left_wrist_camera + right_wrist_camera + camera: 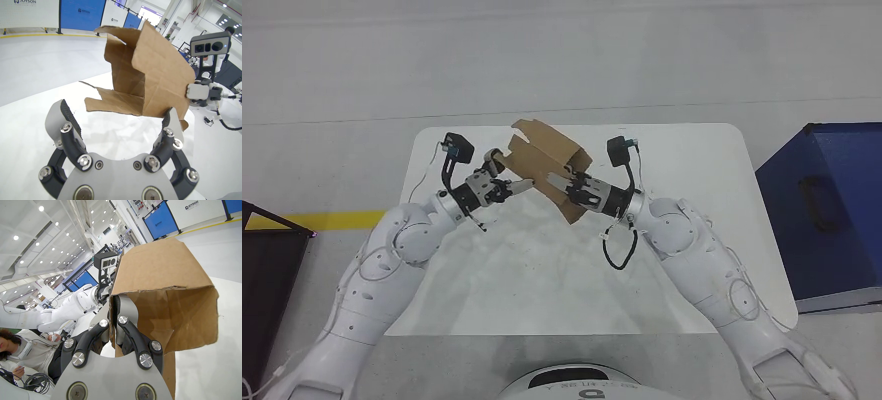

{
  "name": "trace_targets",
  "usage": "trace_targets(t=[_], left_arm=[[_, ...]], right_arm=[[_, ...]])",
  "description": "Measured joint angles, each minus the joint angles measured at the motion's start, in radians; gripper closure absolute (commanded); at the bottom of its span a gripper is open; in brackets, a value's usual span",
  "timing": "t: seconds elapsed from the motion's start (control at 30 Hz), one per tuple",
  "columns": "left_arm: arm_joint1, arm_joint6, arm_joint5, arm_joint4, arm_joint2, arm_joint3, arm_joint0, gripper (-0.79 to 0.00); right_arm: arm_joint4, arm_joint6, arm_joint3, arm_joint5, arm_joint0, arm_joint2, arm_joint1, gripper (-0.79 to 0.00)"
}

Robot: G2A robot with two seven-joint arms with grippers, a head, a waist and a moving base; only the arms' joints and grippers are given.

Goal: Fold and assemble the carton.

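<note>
Right fingers tight on carton; left fingers wide apart.

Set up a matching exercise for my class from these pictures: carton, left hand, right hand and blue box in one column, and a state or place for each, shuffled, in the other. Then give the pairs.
Things
1. carton
2. left hand
3. right hand
4. blue box

States and places
A. shut on one of the carton's walls
B. beside the table
C. held up above the table, partly folded
D. open

Pairs: 1-C, 2-D, 3-A, 4-B
</note>
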Motion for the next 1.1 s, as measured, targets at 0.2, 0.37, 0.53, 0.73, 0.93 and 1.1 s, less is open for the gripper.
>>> trace_targets(t=[0.2, 0.37, 0.53, 0.73, 0.93, 1.1], left_arm=[[0.009, -0.005, -0.131, -0.087, -0.049, 0.038, 0.025, -0.785], [0.019, -0.007, -0.235, -0.168, -0.103, 0.076, 0.046, -0.785], [0.034, -0.029, -0.327, -0.268, -0.17, 0.128, 0.066, -0.785], [0.047, -0.109, -0.393, -0.369, -0.202, 0.142, 0.069, -0.785], [0.048, -0.117, -0.393, -0.373, -0.202, 0.139, 0.068, -0.785], [0.048, -0.116, -0.393, -0.373, -0.202, 0.139, 0.068, -0.785]], right_arm=[[-0.003, 0.0, 0.0, -0.001, 0.0, 0.0, 0.0, 0.0], [0.076, 0.007, -0.001, -0.016, -0.019, 0.021, 0.004, 0.0], [0.368, 0.235, -0.028, -0.104, -0.076, 0.068, 0.037, 0.0], [0.822, 0.642, -0.004, 0.063, -0.065, 0.117, 0.074, 0.0], [0.785, 0.645, -0.002, 0.07, -0.063, 0.119, 0.074, 0.0], [0.819, 0.65, -0.004, 0.104, -0.067, 0.11, 0.073, 0.0]])
